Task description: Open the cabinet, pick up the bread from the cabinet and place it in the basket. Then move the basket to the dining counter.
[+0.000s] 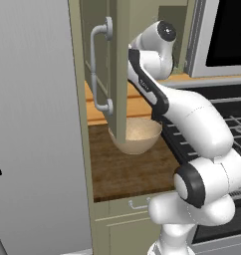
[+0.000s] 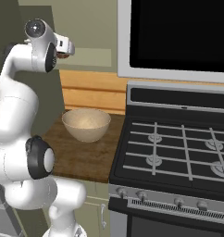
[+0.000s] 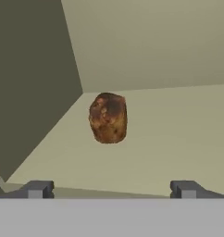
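Olive-beige tall cabinet (image 1: 120,60) has its recessed-panel door swung open, curved silver bar handle (image 1: 100,67) facing us in the left base view. We've got the white arm reaching up into the opening, wrist at the cabinet's edge. In the hand view our tool (image 3: 111,189) is spread wide, its two dark fingertips (image 3: 37,189) far apart with nothing between them. Small brown bread chunk (image 3: 108,117) sits on the cabinet's pale shelf floor, straight ahead of the tool, apart from both tips, near the back corner. Round pale tan basket (image 2: 86,124) with speckled inside stands on the narrow dark wood worktop (image 2: 81,157), just beside the black gas stove (image 2: 178,152), below the open door.
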Motion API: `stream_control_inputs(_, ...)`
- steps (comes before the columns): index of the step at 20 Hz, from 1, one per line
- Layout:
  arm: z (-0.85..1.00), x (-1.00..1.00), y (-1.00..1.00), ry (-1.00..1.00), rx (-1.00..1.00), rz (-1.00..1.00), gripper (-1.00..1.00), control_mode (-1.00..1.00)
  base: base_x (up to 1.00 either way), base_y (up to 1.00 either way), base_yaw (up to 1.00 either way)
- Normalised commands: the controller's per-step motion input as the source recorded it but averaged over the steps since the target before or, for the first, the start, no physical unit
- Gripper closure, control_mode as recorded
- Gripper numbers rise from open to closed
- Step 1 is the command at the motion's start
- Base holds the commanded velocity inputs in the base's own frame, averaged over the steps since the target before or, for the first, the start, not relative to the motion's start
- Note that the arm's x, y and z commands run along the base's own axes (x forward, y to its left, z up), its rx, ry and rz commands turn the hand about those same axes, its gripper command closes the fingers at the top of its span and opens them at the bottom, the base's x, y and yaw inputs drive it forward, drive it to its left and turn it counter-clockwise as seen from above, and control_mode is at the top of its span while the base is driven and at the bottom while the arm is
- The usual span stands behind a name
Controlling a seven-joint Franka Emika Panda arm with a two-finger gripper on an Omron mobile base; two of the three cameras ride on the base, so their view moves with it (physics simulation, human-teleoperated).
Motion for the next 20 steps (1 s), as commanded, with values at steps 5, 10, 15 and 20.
stream_control_inputs(5,0.00,0.48,0.05,0.03,0.00,0.00,-1.00,-1.00,0.00,0.00,0.00)
stream_control_inputs(10,0.00,0.45,0.11,0.06,-0.03,0.00,-1.00,-1.00,0.00,0.00,0.00)
stream_control_inputs(15,0.00,0.28,0.21,0.03,-0.08,0.00,-1.00,-1.00,0.00,0.00,0.00)
stream_control_inputs(20,-0.01,0.26,0.05,0.00,-0.05,0.00,-1.00,-1.00,0.00,0.00,0.00)
